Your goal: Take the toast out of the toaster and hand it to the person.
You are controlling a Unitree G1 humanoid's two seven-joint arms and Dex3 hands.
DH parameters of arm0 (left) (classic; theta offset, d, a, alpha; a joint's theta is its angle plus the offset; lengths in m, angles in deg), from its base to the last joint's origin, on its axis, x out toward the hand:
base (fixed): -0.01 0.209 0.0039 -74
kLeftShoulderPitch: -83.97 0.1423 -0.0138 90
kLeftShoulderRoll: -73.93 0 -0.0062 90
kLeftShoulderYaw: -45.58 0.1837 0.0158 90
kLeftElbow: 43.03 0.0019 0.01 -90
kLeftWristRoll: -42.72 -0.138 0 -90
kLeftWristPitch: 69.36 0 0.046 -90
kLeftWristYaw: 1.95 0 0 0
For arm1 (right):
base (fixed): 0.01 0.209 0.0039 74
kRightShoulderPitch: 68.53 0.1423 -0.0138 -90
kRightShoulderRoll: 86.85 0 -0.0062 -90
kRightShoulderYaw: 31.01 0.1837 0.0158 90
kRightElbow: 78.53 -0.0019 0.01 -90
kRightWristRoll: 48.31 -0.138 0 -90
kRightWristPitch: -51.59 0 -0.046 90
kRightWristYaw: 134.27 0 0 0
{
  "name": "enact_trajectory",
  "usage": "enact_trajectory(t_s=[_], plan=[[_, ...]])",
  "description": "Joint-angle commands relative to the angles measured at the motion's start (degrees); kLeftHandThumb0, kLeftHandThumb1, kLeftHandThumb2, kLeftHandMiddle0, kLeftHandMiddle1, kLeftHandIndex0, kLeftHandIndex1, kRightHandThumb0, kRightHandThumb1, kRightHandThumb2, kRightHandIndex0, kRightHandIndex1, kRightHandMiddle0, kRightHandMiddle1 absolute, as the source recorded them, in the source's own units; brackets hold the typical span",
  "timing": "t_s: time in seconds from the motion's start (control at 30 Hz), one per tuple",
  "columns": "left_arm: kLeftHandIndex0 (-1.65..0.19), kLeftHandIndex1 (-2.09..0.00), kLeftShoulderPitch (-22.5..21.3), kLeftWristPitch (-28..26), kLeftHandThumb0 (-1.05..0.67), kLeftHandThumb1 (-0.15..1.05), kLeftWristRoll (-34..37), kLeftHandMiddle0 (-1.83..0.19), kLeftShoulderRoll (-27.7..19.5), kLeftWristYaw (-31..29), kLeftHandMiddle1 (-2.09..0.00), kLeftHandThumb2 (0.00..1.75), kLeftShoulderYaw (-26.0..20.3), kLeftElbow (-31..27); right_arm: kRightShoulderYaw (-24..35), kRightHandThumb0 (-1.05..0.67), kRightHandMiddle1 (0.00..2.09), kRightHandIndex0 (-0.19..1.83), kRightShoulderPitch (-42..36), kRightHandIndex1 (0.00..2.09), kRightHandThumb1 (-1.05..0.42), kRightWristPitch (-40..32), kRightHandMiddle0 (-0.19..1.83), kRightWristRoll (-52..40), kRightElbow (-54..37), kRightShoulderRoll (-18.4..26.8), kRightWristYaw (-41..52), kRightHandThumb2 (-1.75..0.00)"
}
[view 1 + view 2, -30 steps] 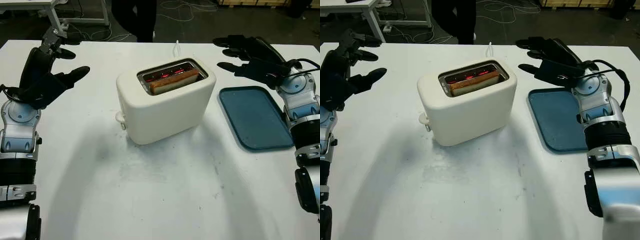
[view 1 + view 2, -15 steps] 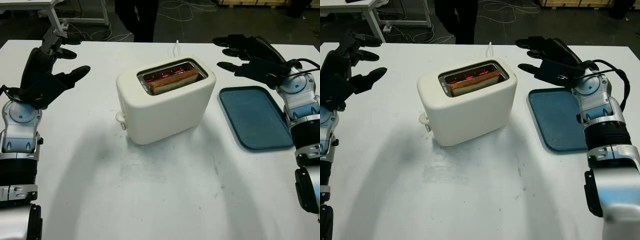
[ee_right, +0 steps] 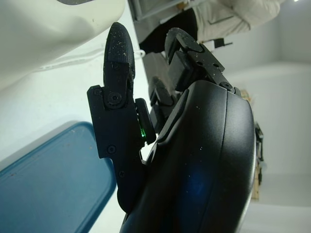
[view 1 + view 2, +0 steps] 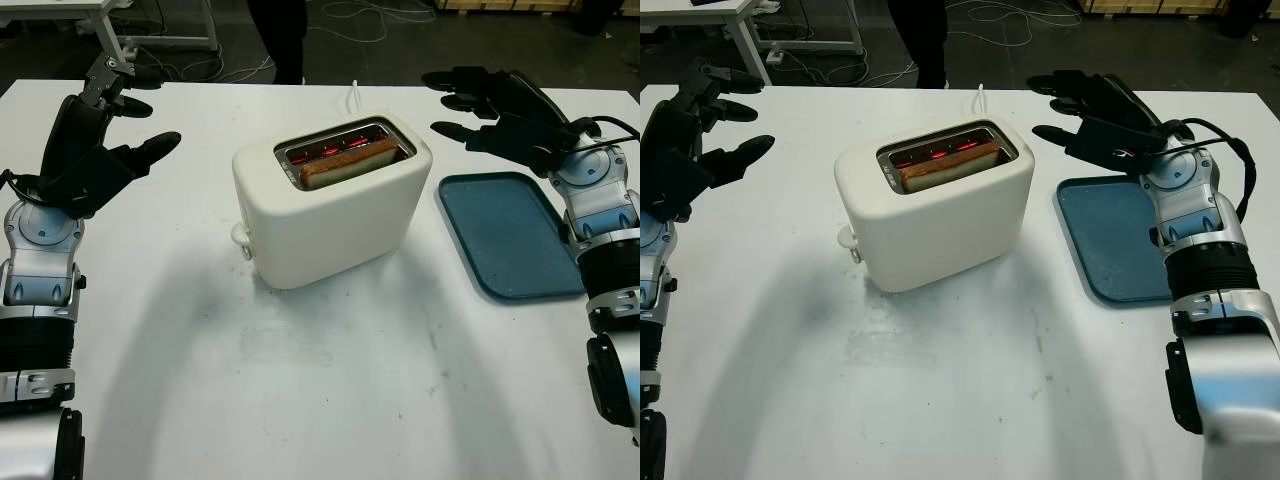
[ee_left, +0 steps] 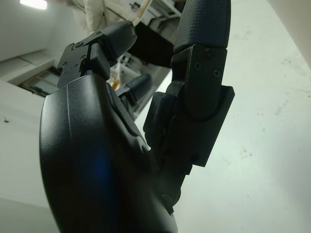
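The toast point(image 4: 349, 163) stands in the near slot of the cream toaster point(image 4: 330, 215), its top edge just above the rim; red elements glow in the slot behind it. The toaster sits mid-tabletop point(image 4: 300, 380). The right hand point(image 4: 500, 115) hangs open and holds nothing, above the far end of the blue tray point(image 4: 510, 235), just right of the toaster. The left hand point(image 4: 95, 150) is raised, open and holding nothing, well left of it, with bare tabletop between. A person point(image 4: 283, 35), probably standing, is beyond the far edge.
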Motion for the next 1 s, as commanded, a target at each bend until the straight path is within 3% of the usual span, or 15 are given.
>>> enact_trajectory(t_s=[0.0,0.27,0.97], plan=[[0.00,-1.17,-0.64,-0.52,-0.97,0.92,-0.50,0.00,-0.36,0.34,-1.30,0.25,0.39,-0.01,0.26,-0.63,0.00,0.49,1.21,0.02,-0.92,0.80,0.41,-0.39,-0.75,0.29,0.41,-0.38],[0.00,-1.19,-2.13,0.60,-1.00,0.92,0.61,0.00,0.50,-0.62,-1.32,0.23,0.85,3.53,0.56,-0.58,0.01,0.45,0.49,0.00,-0.92,0.56,0.42,-0.84,-1.60,0.53,1.31,-0.36],[0.00,-1.15,0.20,-0.79,-0.98,0.92,0.60,0.00,0.37,-0.16,-1.27,0.25,0.67,-0.06,1.81,-0.49,0.00,0.45,-2.99,0.01,-0.92,-2.65,0.42,-1.31,-8.08,0.44,1.69,-0.34]])
